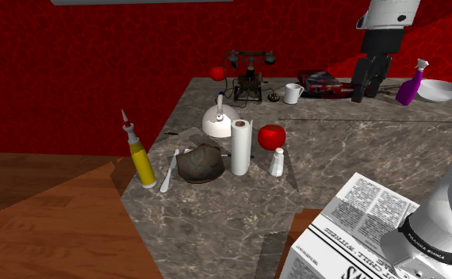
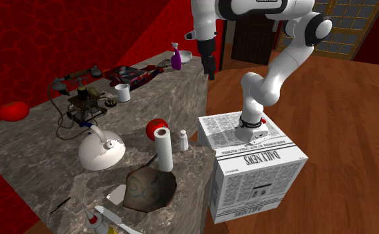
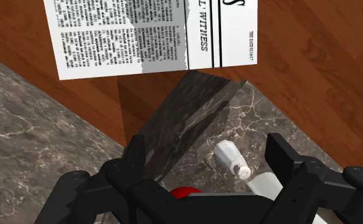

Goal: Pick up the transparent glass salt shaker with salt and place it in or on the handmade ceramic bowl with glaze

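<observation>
The salt shaker [image 1: 277,162] is small and white with a pale cap, standing on the marble counter beside a red apple [image 1: 271,136] and an upright paper towel roll [image 1: 241,147]. The bowl [image 1: 201,164], dark and rough-glazed, sits just past the roll toward the shoulder view's left. In the second exterior view the shaker [image 2: 183,139] stands near the counter's edge and the bowl [image 2: 149,188] lies lower left of it. My gripper [image 1: 365,91] hangs high above the counter, far from both, open and holding nothing. In the wrist view the shaker [image 3: 233,159] shows far below between the open fingers [image 3: 279,153].
A yellow squeeze bottle [image 1: 141,154] and a spoon [image 1: 169,173] flank the bowl; a white kettle [image 1: 219,120] stands behind it. Farther back are an old telephone [image 1: 248,75], a mug [image 1: 293,93], a purple spray bottle [image 1: 411,85] and a white bowl [image 1: 440,89]. The newspaper-covered stand [image 2: 251,166] adjoins the counter.
</observation>
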Robot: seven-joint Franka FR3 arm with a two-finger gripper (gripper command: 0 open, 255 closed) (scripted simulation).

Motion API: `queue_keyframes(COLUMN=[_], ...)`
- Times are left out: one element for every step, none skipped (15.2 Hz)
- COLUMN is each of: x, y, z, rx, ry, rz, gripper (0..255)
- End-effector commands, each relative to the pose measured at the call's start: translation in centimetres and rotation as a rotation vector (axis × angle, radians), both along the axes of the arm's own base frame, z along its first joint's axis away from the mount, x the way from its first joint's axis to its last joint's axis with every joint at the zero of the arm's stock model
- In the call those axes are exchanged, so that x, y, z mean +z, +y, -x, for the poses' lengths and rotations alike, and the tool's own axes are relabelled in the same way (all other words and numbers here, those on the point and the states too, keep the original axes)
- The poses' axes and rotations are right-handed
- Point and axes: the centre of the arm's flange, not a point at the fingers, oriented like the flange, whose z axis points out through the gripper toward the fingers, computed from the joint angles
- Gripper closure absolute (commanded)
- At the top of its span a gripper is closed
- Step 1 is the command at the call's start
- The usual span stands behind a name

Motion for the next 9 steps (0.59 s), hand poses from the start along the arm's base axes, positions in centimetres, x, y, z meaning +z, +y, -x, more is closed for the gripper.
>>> queue_keyframes(x=[0.0,-1.0,-1.9,-2.9,-3.8,-4.8,-5.7,-6.7,-7.6], y=[0.0,0.6,1.1,1.7,2.3,2.9,3.5,4.0,4.6], z=[0.0,-0.6,-1.2,-1.8,-2.4,-3.0,-3.6,-4.3,-4.9], rx=[0.000,0.004,0.008,0.013,0.017,0.021,0.025,0.030,0.034], ry=[0.000,-0.007,-0.014,-0.021,-0.028,-0.035,-0.042,-0.049,-0.056], rz=[0.000,0.002,0.003,0.005,0.006,0.008,0.009,0.011,0.012], gripper=[0,0,0,0,0,0,0,0,0])
